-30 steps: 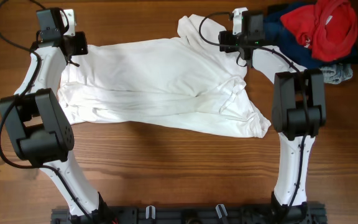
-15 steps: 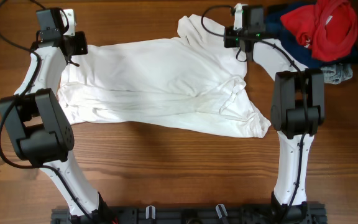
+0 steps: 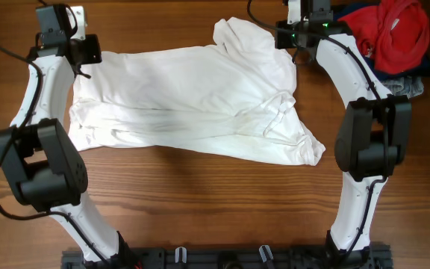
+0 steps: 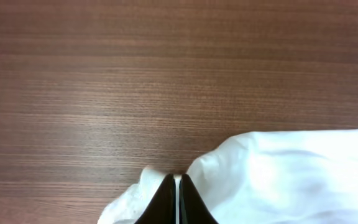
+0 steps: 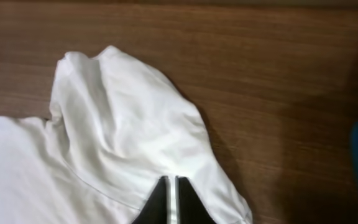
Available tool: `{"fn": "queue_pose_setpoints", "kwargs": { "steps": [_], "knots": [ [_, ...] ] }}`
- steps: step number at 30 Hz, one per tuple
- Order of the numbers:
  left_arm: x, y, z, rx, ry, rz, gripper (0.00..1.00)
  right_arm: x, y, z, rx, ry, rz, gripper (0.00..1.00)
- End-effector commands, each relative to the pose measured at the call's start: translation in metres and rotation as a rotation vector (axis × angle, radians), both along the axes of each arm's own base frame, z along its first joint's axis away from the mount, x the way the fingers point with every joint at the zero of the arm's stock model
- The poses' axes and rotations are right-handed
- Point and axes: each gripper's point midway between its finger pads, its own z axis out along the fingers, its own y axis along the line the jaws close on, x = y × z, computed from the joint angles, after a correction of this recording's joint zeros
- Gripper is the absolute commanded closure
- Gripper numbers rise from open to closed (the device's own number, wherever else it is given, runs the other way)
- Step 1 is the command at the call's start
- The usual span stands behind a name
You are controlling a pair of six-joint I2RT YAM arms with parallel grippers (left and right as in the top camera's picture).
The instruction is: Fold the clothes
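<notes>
The clothes are one white T-shirt [image 3: 192, 97] lying loosely flat across the wooden table, with a sleeve [image 3: 234, 33] bunched at the far side and a rumpled corner [image 3: 297, 146] at the near right. My left gripper [image 3: 92, 54] is at the shirt's far left corner, shut on a pinch of white fabric [image 4: 241, 174]; its fingertips [image 4: 166, 186] meet over the cloth edge. At the far right edge, just right of the bunched sleeve, my right gripper [image 3: 286, 37] is shut above the shirt fabric [image 5: 123, 124], with its dark fingers [image 5: 160, 193] closed on nothing.
A red garment [image 3: 394, 30] lies piled on navy blue cloth [image 3: 418, 67] and grey cloth [image 3: 409, 88] at the far right corner, close behind my right arm. Bare wood [image 3: 200, 202] shows in front of the shirt.
The right gripper has closed, risen above the shirt's far right edge and drawn back toward the far side. The left arm has also shifted a little farther away, still gripping its corner.
</notes>
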Motion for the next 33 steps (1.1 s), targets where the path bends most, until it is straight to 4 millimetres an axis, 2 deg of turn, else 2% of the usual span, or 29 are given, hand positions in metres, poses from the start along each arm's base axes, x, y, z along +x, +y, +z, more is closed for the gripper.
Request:
{"fn": "queue_pose_setpoints", "kwargs": {
  "steps": [1, 3, 4, 9, 17, 19, 21, 22, 23, 24, 26, 29, 32, 33],
  "knots": [
    [0.001, -0.001, 0.018, 0.002, -0.033, 0.002, 0.96, 0.014, 0.005, 0.005, 0.018, -0.06, 0.026, 0.58],
    [0.001, -0.003, 0.019, -0.006, -0.034, -0.004, 0.96, 0.02, 0.006, -0.008, 0.012, -0.065, 0.033, 0.48],
    [0.002, -0.004, 0.019, -0.008, -0.036, -0.007, 0.96, 0.022, 0.006, -0.018, 0.006, -0.061, 0.039, 0.48],
    [0.001, -0.004, 0.018, -0.008, -0.034, -0.007, 0.96, 0.023, 0.005, -0.066, -0.006, 0.0, 0.034, 0.48],
    [0.001, -0.004, 0.019, -0.008, -0.035, -0.006, 0.96, 0.017, 0.0, -0.112, -0.035, 0.07, 0.017, 0.49],
    [0.001, -0.004, 0.019, -0.008, -0.035, -0.007, 0.96, 0.015, -0.001, -0.12, -0.035, 0.087, 0.016, 0.52],
    [0.002, -0.003, 0.019, -0.007, -0.036, -0.006, 0.96, 0.013, -0.001, -0.121, -0.036, 0.095, 0.015, 0.67],
    [0.002, -0.003, 0.019, -0.007, -0.036, -0.006, 0.96, 0.013, -0.001, -0.121, -0.036, 0.095, 0.015, 0.76],
    [0.002, -0.003, 0.019, -0.007, -0.036, -0.007, 0.96, 0.014, -0.001, -0.119, -0.036, 0.09, 0.015, 0.92],
    [0.002, -0.003, 0.019, -0.007, -0.036, -0.006, 0.96, 0.015, -0.001, -0.117, -0.035, 0.087, 0.011, 0.96],
    [0.002, -0.003, 0.019, -0.007, -0.036, -0.006, 0.96, 0.018, -0.005, -0.106, -0.036, 0.073, -0.025, 0.96],
    [0.002, -0.003, 0.022, -0.005, -0.045, -0.006, 0.96, 0.022, -0.007, -0.069, -0.042, 0.021, -0.027, 0.96],
    [0.001, -0.003, 0.035, -0.001, -0.068, -0.006, 0.96, 0.017, -0.01, -0.017, -0.053, -0.028, -0.026, 0.96],
    [0.0, -0.003, 0.046, 0.003, -0.088, -0.006, 0.96, 0.009, -0.01, 0.013, -0.059, -0.047, -0.016, 0.96]
  ]
}}
